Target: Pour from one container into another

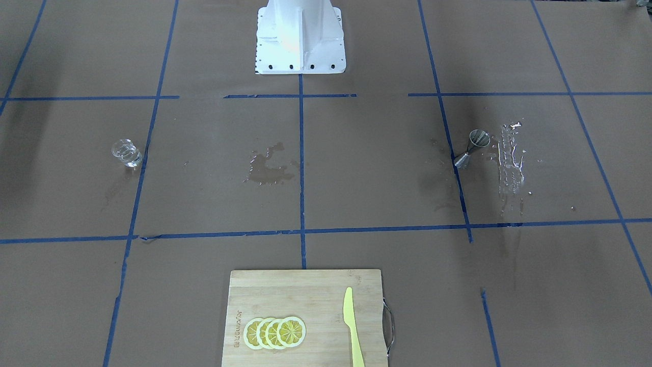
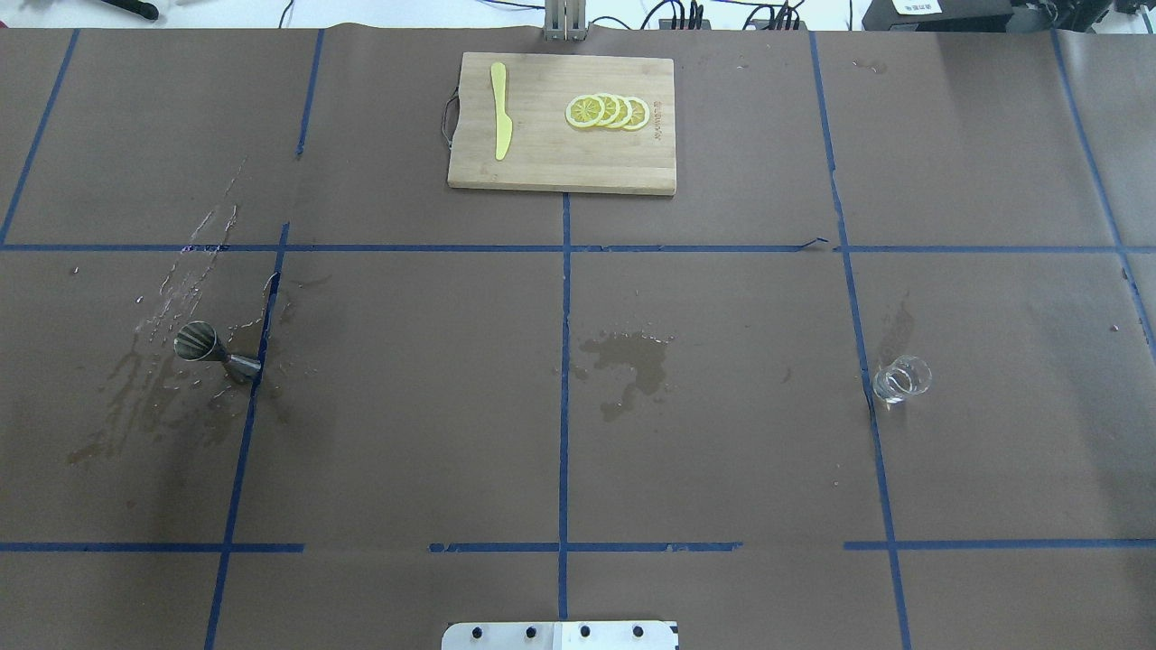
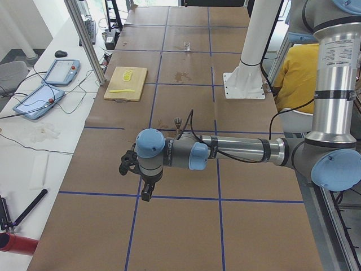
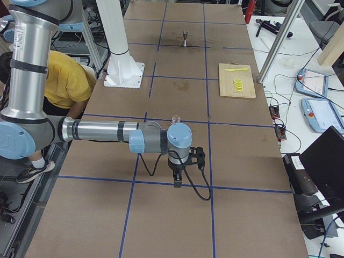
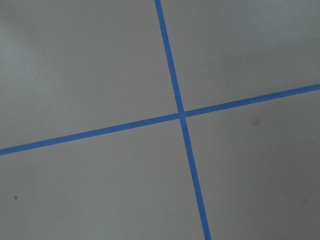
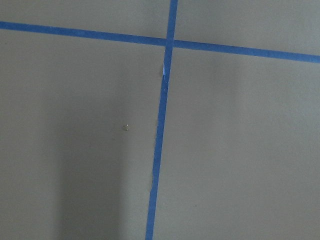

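The clear shot glass [image 2: 900, 379] is standing on the table's right half. The steel jigger [image 2: 215, 348] is standing well apart on the left, among wet patches [image 2: 135, 397]. Both arms are hovering over the table's far ends, away from either vessel. I cannot tell whether the left gripper [image 3: 148, 191] or right gripper [image 4: 177, 180] is spread. The step looks like the first reach, so the right gripper should be approaching the glass low and keeping it level.
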Motion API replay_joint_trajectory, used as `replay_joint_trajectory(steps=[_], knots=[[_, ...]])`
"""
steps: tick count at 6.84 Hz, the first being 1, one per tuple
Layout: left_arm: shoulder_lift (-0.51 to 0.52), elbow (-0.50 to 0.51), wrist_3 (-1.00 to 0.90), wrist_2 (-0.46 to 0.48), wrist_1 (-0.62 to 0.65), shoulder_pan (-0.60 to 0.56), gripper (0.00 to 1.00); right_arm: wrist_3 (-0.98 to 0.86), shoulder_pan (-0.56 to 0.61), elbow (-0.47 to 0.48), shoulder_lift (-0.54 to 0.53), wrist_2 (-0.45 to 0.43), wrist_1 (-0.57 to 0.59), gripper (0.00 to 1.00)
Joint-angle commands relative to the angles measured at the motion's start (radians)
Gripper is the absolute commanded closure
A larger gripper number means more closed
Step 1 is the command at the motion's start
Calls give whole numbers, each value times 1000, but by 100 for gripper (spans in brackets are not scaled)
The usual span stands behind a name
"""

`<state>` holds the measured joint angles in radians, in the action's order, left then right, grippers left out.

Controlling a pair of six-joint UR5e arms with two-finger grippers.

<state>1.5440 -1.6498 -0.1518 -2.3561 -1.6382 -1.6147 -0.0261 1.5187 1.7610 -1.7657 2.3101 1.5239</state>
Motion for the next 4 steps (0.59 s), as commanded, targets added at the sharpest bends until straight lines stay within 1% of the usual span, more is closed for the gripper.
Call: replay_joint_trajectory(steps=[1, 2, 4], knots=[[1, -7, 0, 1, -3, -1, 0, 0, 0, 3, -3, 3, -2, 0], [1, 4, -2, 0, -12, 1, 0, 0, 0, 2, -3, 0, -2, 0], [1, 8, 1, 15, -105, 7, 0, 0, 0, 5, 0, 12, -2, 0]])
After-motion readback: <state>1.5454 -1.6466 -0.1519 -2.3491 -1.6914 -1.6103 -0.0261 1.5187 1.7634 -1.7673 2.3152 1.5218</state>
